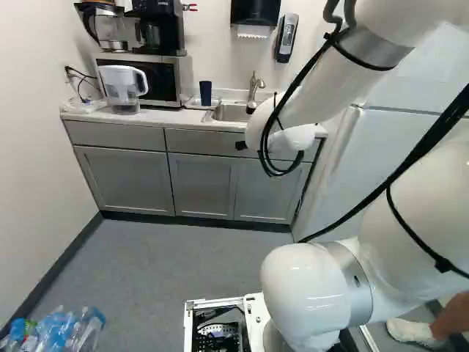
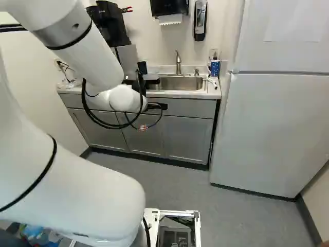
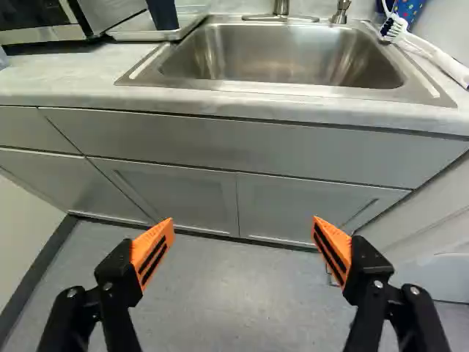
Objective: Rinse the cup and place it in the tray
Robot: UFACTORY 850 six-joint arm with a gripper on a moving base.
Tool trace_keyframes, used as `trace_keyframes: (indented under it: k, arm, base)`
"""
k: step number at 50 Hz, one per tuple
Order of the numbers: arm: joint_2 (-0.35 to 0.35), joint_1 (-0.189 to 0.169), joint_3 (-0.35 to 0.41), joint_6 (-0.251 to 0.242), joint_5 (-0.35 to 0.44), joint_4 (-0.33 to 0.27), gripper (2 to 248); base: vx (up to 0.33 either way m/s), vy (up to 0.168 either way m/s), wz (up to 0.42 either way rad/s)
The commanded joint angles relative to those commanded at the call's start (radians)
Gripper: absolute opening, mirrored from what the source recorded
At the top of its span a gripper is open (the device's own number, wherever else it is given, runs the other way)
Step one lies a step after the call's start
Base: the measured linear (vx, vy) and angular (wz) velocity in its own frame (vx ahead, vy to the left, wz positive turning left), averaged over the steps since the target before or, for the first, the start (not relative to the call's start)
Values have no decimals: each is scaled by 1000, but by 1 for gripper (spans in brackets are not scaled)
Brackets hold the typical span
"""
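Standing on the counter [image 1: 150, 117] well L of the sink [image 3: 278, 55] is a clear/white water jug [image 1: 123, 86], w/ the microwave [image 1: 163, 82] nearer the sink, same side. Two coffee makers sit on top of it, one w/ a glass pot [image 1: 110, 28], the other black [image 1: 157, 26]. Plastic bottles [image 1: 73, 331], clear & blue, are piled low on the floor, also way L of the sink

Next, just L of the sink: the tray [image 3: 141, 31], w/ the cup [image 1: 206, 92], dark blue, standing in or on it. Can't tell if the cup's mouth is up or down

Then the sink itself, ahead of my gripper [image 2: 158, 106] & higher than it. Below the sink run grey cabinets [image 3: 242, 147]. My two fingers are spread wide apart, orange pads [image 3: 152, 253] facing each other across the gap, nothing held, nothing touching them. Faucet [image 2: 178, 63] rises at the sink's back edge, w/ a small metal fitting [image 2: 196, 72] to its R. On the wall above/behind the sink: towel dispenser [image 1: 255, 13], then soap dispenser [image 2: 200, 20] R of that

R of the sink: a white-handled brush [image 3: 394, 28] lying on the counter by its rim, a blue container [image 2: 215, 68] near the back, then the big white fridge [image 2: 272, 123] past the counter's end
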Motion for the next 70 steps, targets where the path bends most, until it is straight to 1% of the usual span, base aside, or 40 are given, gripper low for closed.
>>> trace_keyframes:
  k: [16, 37, 54, 70]
  arm:
    - [15, 4, 93, 2, 149, -4, 247]
    - [31, 8, 191, 4, 306, -8, 247]
    - [40, 10, 247, 5, 394, -10, 247]
    - [46, 12, 281, 6, 449, -11, 247]
  base:
    - [0, 0, 0]
    - [0, 0, 0]
    - [0, 0, 0]
    - [0, 0, 0]
